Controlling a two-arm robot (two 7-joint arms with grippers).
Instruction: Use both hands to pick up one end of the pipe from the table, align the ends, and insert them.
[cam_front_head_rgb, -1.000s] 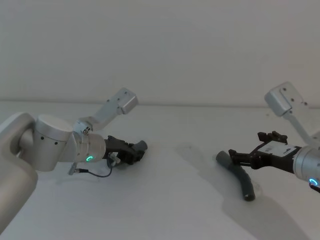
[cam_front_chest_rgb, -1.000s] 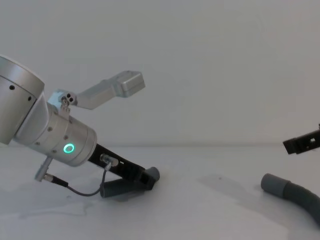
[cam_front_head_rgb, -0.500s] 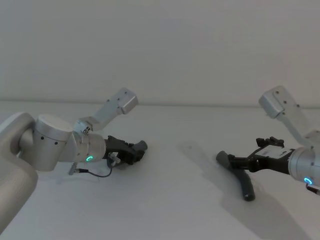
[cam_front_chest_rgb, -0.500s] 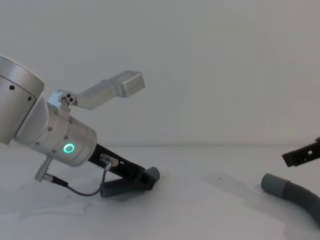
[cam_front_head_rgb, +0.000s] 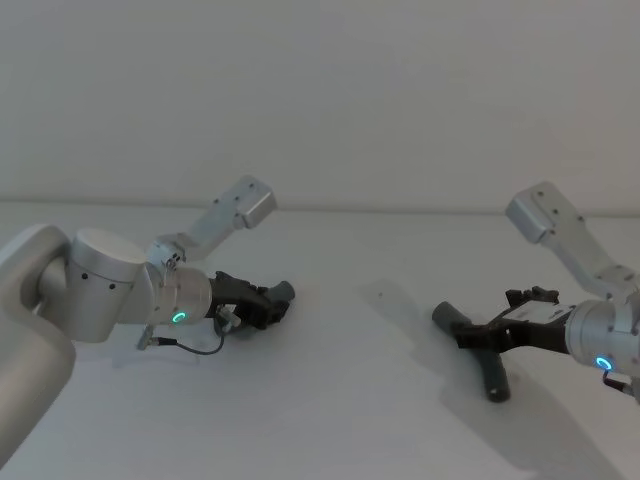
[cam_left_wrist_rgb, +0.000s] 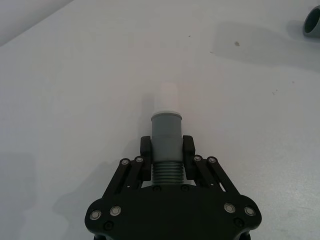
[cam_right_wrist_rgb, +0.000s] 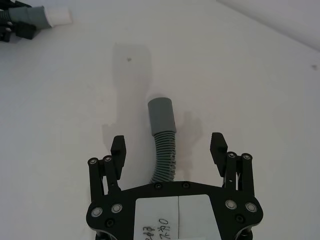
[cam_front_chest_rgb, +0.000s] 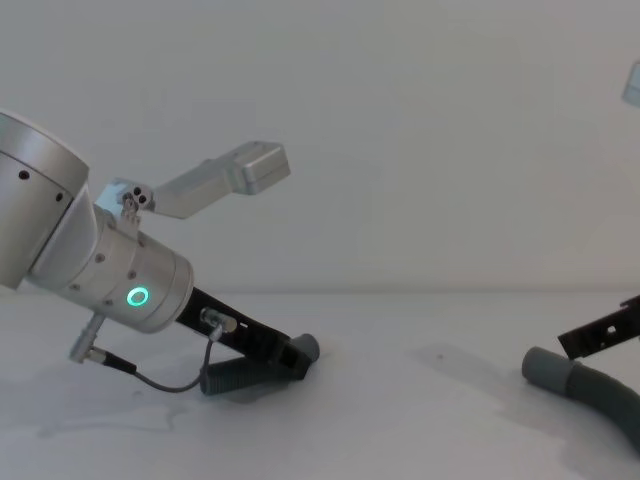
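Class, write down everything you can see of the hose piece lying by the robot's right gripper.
The hose piece is grey and plastic-looking, ribbed along its body, with a smooth cylindrical cuff at the end pointing away from the right gripper. It curves gently and lies on the white table. The gripper's open fingers stand on either side of the ribbed part, apart from it; nothing grips it.

Right gripper has dropped over the last second: from hovering above the right hose to just a little above it, open jaws either side of the ribs just behind the cuff. Its arm has shifted left and lower with it.
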